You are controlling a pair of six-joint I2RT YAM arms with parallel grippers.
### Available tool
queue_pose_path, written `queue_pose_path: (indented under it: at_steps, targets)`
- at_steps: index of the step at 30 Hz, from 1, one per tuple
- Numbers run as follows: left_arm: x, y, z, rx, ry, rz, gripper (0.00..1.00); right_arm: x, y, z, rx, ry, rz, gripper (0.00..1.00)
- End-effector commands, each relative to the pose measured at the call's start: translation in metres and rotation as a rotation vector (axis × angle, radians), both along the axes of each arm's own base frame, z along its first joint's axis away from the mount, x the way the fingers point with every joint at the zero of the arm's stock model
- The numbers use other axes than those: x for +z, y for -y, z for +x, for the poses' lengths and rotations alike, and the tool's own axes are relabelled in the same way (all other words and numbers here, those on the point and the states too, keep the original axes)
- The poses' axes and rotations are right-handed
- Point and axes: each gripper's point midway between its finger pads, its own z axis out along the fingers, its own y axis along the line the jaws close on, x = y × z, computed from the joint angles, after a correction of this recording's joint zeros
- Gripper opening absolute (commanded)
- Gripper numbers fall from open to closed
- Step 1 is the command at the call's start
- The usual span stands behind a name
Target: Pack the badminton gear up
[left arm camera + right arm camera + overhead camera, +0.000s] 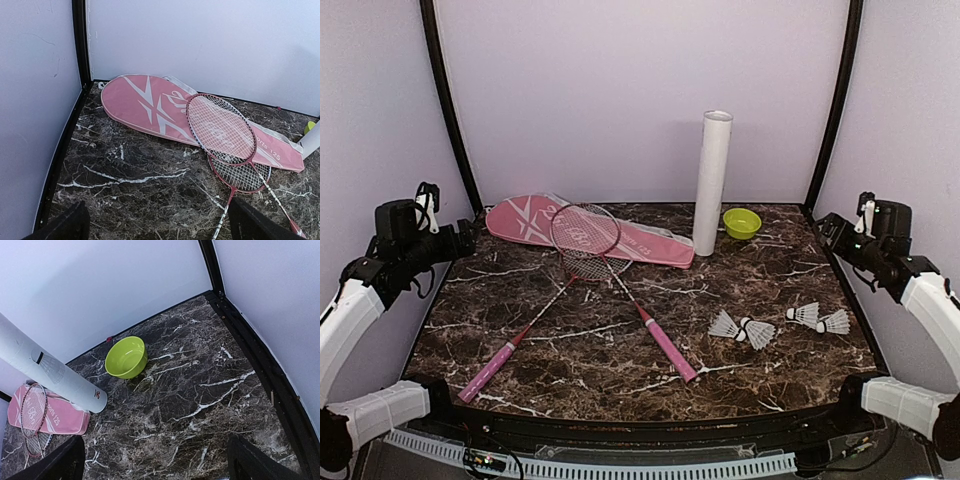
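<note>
Two rackets lie crossed left of the table's middle. One head [585, 232] rests on the long pink cover [525, 222], and its pink handle [670, 350] points front right. The other head [588, 264] lies under it, with its handle [490, 368] at front left. The white tube [713, 180] stands upright at the back. Several white shuttlecocks [758, 333] lie at front right. My left gripper [470, 235] is open and empty, raised at the left edge. In its wrist view [160, 225] it is near the cover [145, 102] and the heads [220, 127]. My right gripper [825, 228] is open and empty at the right edge, also seen in its wrist view [157, 465].
A lime-green bowl [742, 222] sits just right of the tube's foot and also shows in the right wrist view [126, 356], beside the tube [45, 367]. Pale walls and black corner posts [450, 110] close in the dark marble table [620, 370] on three sides.
</note>
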Motion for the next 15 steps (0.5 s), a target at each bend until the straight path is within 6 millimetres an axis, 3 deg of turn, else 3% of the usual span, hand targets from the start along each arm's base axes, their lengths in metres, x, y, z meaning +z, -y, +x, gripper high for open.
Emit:
queue_pose_path:
  at_steps: [1,9,15]
  targets:
    - [-0.003,0.0,-0.002,0.0,-0.002,-0.01,0.99,0.011,-0.002,0.002,0.025,0.002,-0.021,0.99]
    - [0.0,-0.004,-0.005,0.025,0.021,-0.017,0.99,0.014,-0.016,0.006,0.089,0.024,0.044,0.99]
    - [0.004,-0.01,-0.012,0.056,0.046,-0.001,0.99,0.049,-0.046,0.009,0.233,0.115,0.076,0.99]
